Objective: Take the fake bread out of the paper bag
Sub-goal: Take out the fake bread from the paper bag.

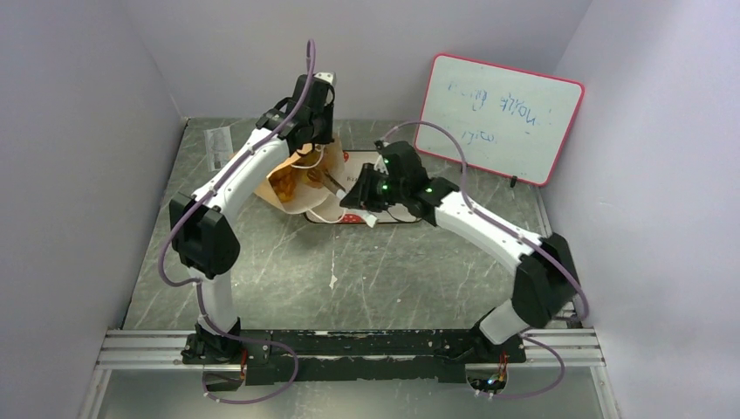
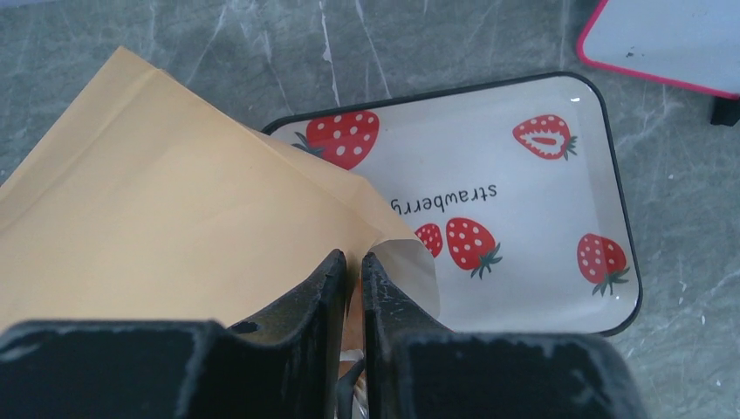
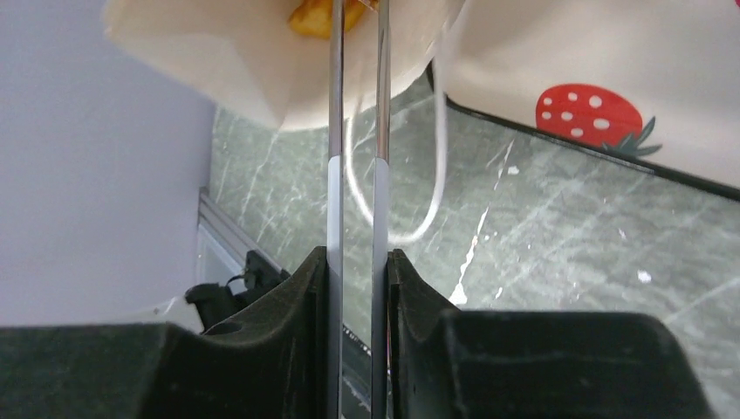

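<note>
left tool pinched on rim of tall tan kraft-paper bag, over white strawberry-print tray. right tool clamped on slim silver tongs, tips at glossy golden-orange toy bread inside bag mouth. Risk: slick bread slips from thin tips; tongs snag white cord handle.

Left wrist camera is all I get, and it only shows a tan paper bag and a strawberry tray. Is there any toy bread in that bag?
Observer: Yes. The right wrist view looks into the mouth of the tan kraft-paper bag, and a glossy golden-orange toy bread shows inside.
Operator: What's the other arm doing?
Observer: The right gripper is shut on slim silver tongs, whose tips point into the bag's mouth.
Operator: Is the bag standing up?
Observer: No. From above it lies tipped over, its open mouth facing the tongs.
</note>
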